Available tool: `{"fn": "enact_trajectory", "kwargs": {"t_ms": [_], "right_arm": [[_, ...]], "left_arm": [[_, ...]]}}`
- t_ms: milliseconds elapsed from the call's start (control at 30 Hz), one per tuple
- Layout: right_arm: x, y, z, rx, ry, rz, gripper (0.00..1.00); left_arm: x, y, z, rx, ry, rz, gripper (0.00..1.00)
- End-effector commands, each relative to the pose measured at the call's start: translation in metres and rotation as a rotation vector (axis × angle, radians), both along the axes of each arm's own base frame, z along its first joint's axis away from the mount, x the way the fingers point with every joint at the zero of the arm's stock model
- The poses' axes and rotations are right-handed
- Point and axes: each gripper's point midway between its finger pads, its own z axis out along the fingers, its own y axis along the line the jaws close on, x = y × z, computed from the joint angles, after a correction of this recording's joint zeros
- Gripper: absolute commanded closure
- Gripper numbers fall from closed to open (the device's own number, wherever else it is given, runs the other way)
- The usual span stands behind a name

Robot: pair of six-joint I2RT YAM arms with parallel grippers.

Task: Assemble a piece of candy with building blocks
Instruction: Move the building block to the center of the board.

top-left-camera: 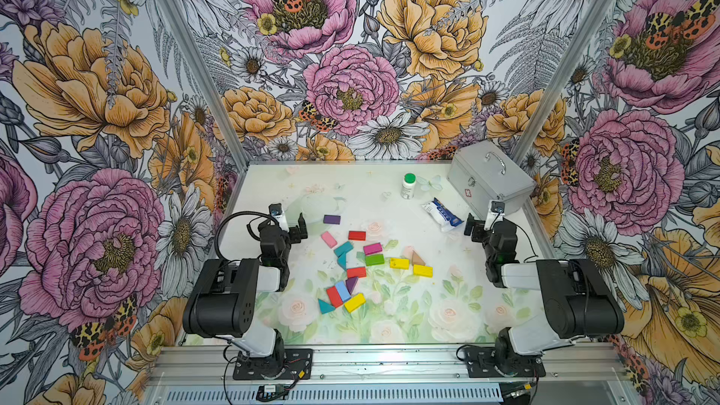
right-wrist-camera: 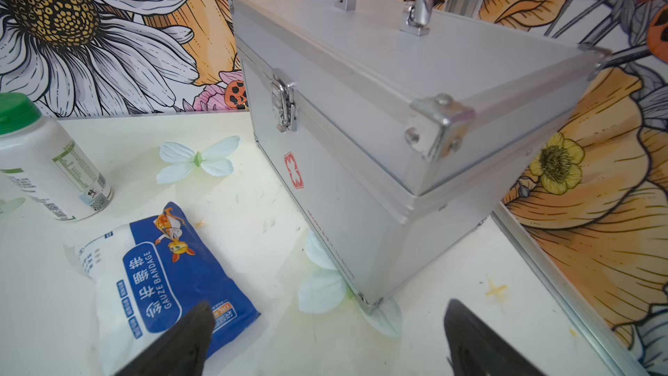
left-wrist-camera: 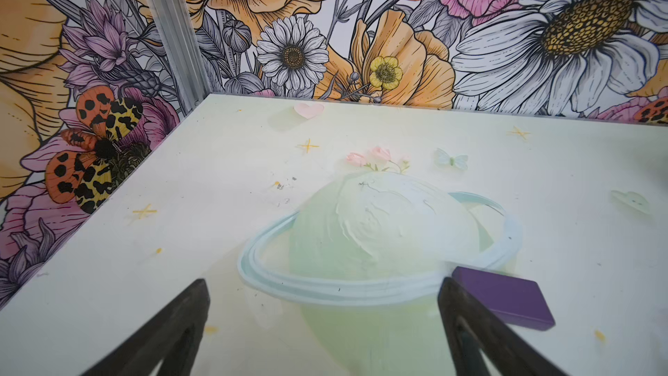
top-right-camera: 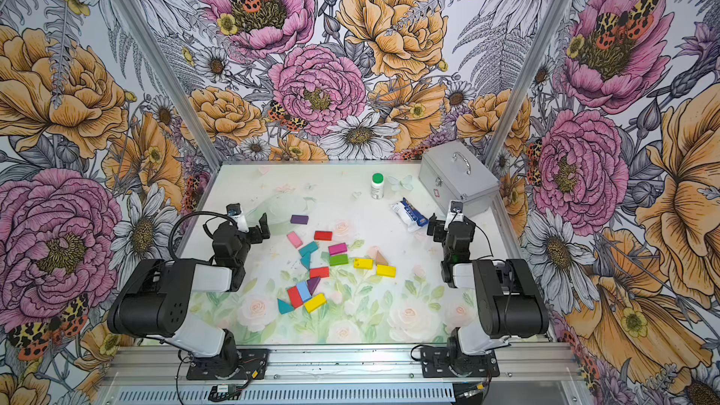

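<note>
Top view: purple block [top-left-camera: 331,219] lengthwise parallel to back wall [top-left-camera: 350,72]; left jaws, right jaws wide apart.

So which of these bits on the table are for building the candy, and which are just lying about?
For the job:
- the scattered coloured building blocks

Just lying about:
- the white bottle
- the gauze bandage packet
- the silver case

A closed silver case [top-left-camera: 489,177] stands at the far right corner of the bench [top-left-camera: 343,185]. A green-capped white bottle [top-left-camera: 408,186] stands upright beside it, and a blue-and-white gauze packet [top-left-camera: 444,214] lies nearer.
</note>
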Motion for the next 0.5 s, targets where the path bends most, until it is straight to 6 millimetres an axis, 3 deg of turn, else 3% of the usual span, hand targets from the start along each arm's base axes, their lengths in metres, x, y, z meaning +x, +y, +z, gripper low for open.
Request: {"fn": "enact_trajectory", "kwargs": {"t_ms": [0, 467], "right_arm": [[0.0015, -0.0023, 0.0071, 0.003, -0.028, -0.015, 0.0], [0.0021, -0.0016, 0.0078, 0.004, -0.03, -0.013, 0.0]], "left_arm": [[0.0055, 0.001, 0.0129, 0.003, -0.033, -0.012, 0.01], [0.0054, 0.0011, 0.0126, -0.001, -0.032, -0.014, 0.02]]}}
